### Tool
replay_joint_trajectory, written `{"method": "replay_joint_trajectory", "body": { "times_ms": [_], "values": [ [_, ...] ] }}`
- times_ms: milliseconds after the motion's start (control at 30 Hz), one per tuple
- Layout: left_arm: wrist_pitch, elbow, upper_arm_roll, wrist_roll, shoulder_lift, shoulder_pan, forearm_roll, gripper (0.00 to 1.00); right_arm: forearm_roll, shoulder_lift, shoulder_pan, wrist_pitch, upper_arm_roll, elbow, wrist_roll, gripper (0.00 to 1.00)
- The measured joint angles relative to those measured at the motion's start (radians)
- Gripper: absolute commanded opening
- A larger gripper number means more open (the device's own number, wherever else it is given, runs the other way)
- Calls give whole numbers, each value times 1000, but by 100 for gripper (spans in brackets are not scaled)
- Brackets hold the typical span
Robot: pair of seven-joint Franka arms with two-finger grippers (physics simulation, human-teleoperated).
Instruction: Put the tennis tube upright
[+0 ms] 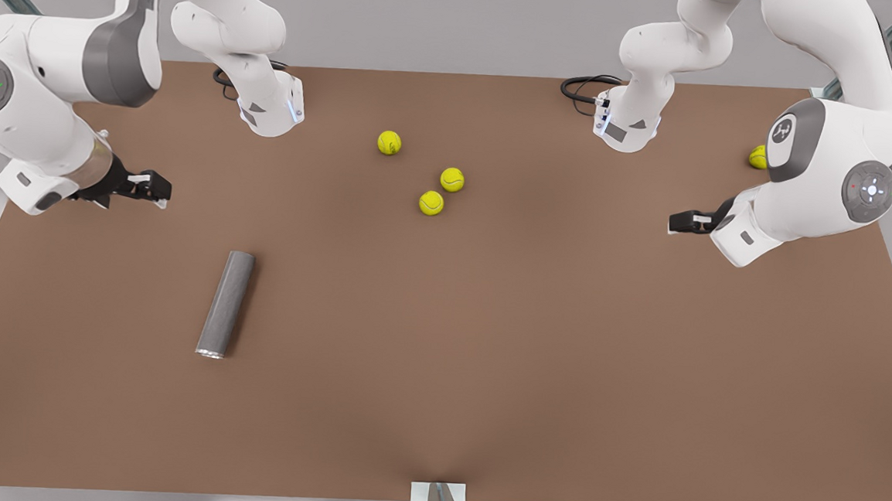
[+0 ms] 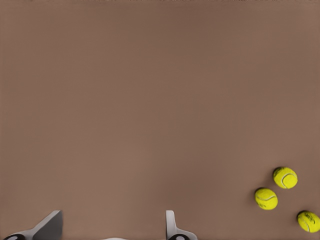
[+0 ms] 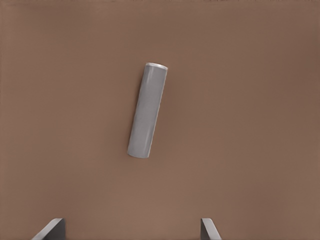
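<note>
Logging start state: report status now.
Right gripper open, above tennis tube; left gripper open, waiting. Tube flat on table. Tennis balls apart.

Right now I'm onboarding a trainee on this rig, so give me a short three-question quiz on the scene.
1. True or false: the tennis tube stands upright on the table.
2. How many tennis balls lie grouped near the table's middle? A) two B) three C) five
3. Fill in: the gripper nearer the tube, on the front view's left, is the ___ gripper.

Key:
1. False. It lies on its side.
2. B.
3. Right. The right wrist view looks down on the tube. The right gripper and the left gripper both hover open.
</note>
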Motion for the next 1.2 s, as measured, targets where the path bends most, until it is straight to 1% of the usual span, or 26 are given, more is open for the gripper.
{"method": "replay_joint_trajectory", "body": {
  "times_ms": [67,100,167,400,467,567,800,900,1067,1200],
  "values": [
    [4,0,0,-3,-2,1,0,100,-4,31,7,14,-1,-12,-2,100],
    [5,0,-1,-4,-4,2,0,100,-11,99,14,32,-1,-20,-2,100],
    [6,1,-2,-8,-4,2,0,100,-22,164,24,106,-1,-94,-2,100],
    [17,-1,2,-24,7,-7,8,100,-11,185,-2,452,-2,-357,25,100],
    [19,-4,20,-28,8,-25,15,100,14,223,-11,538,-2,-396,39,100],
    [22,-8,31,-33,10,-36,22,100,38,273,-11,638,-2,-409,62,100],
    [25,-22,33,-42,11,-41,27,100,86,332,-25,768,-4,-426,107,100],
    [25,-28,34,-45,14,-42,28,100,86,338,-23,798,-6,-460,124,100],
    [27,-29,41,-48,22,-39,28,100,80,342,-30,904,-11,-573,149,100],
    [27,-31,41,-50,29,-40,28,100,78,348,-31,957,-17,-604,165,100]
  ]
}}
